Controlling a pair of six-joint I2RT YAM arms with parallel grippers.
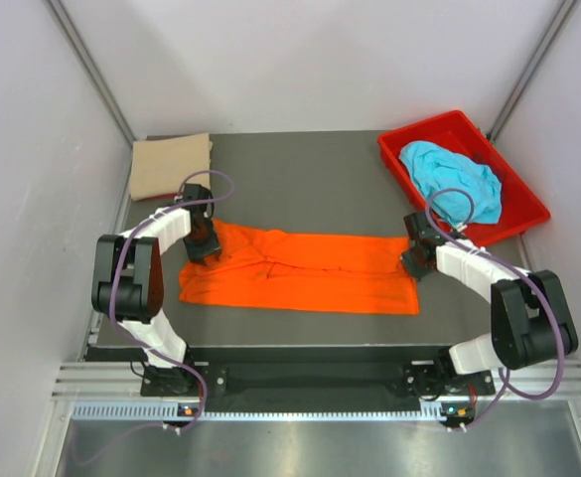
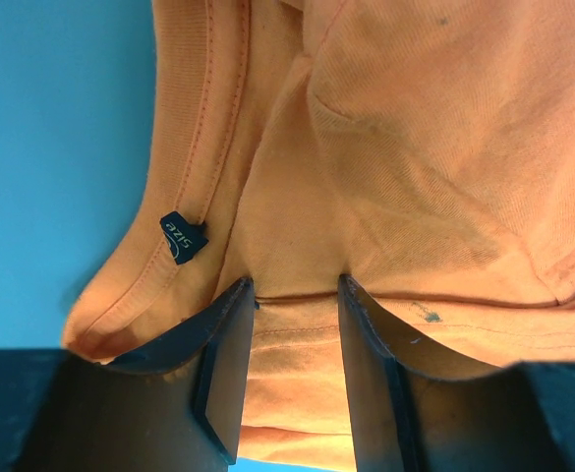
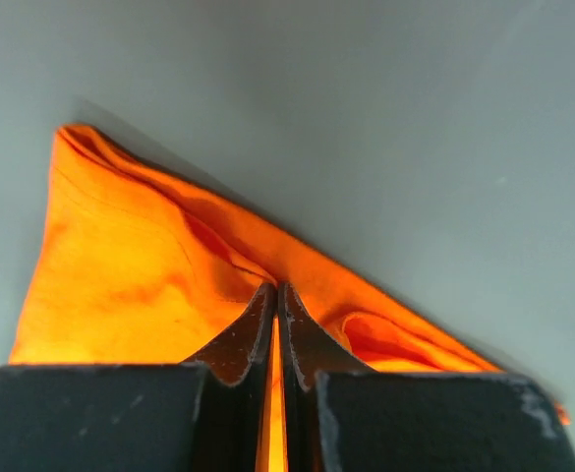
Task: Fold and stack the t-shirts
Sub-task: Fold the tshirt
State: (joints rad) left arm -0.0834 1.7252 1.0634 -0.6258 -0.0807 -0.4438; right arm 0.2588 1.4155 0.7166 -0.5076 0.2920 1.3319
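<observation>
The bright orange t-shirt (image 1: 300, 273) lies as a long folded strip across the dark table (image 1: 300, 189). My left gripper (image 1: 203, 243) is at its upper left corner, near the collar. In the left wrist view its jaws (image 2: 295, 285) stand apart, pressed down on the orange cloth (image 2: 415, 147), with a ridge of cloth between them. My right gripper (image 1: 414, 260) is at the shirt's right end. In the right wrist view it (image 3: 277, 287) is shut on a fold of the orange cloth (image 3: 120, 275). The tan t-shirt (image 1: 171, 166) lies folded at the back left. The turquoise t-shirt (image 1: 454, 179) is crumpled in the red bin (image 1: 439, 124).
The red bin stands at the back right corner, close behind my right arm. A dark size tag (image 2: 182, 238) shows on the orange collar. White walls enclose the table on three sides.
</observation>
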